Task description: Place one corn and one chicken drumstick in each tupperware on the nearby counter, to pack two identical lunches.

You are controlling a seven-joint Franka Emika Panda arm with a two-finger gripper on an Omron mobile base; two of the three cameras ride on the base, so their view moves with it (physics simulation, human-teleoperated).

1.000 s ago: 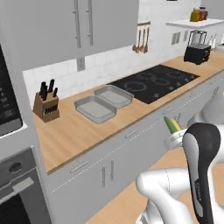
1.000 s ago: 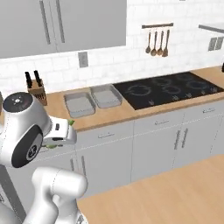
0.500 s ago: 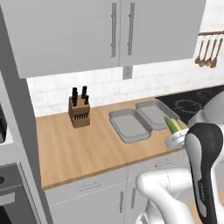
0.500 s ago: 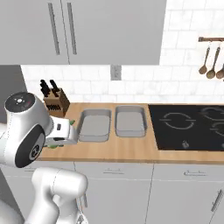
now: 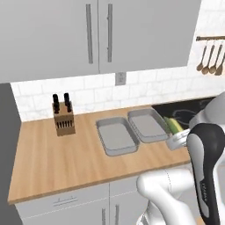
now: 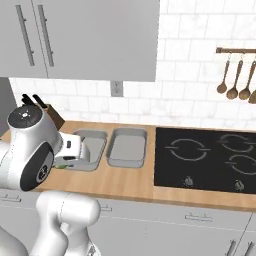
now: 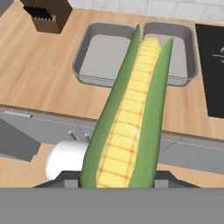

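One corn clamped in pincer, two tupperwares on counter ahead

Yellow corn, green husk

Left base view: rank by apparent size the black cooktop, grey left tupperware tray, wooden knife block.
1. Grey left tupperware tray
2. Wooden knife block
Black cooktop: unranked, since the arm hides most of it.

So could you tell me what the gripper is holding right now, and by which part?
The gripper holds a corn by its base end; the tip points away.
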